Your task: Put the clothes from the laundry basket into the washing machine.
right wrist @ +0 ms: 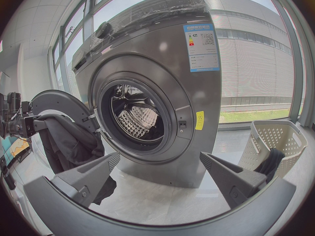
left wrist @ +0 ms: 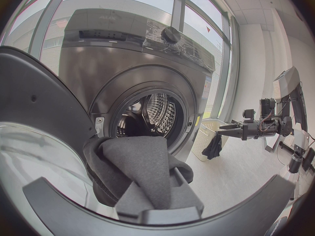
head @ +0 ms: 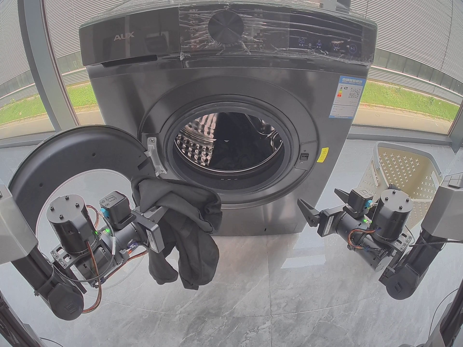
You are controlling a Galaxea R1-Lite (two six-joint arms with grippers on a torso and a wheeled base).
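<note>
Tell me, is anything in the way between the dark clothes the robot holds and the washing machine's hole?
No, nothing visible is. The left gripper holds the dark garment just in front of the drum opening, low and to its left. The door is swung wide open to the side.

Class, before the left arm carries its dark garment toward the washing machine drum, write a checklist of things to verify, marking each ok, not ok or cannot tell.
1. The washing machine door is swung clear of the drum opening: ok.
2. The left gripper is clamped on the dark garment: ok.
3. The hanging end is clear of the floor: cannot tell.
4. Room in the drum: ok, some dark cloth inside, space above.
5. The right gripper is out of the path: ok, open and empty, near the laundry basket.
6. Basket emptied: not ok, another garment hangs over its rim.
</note>
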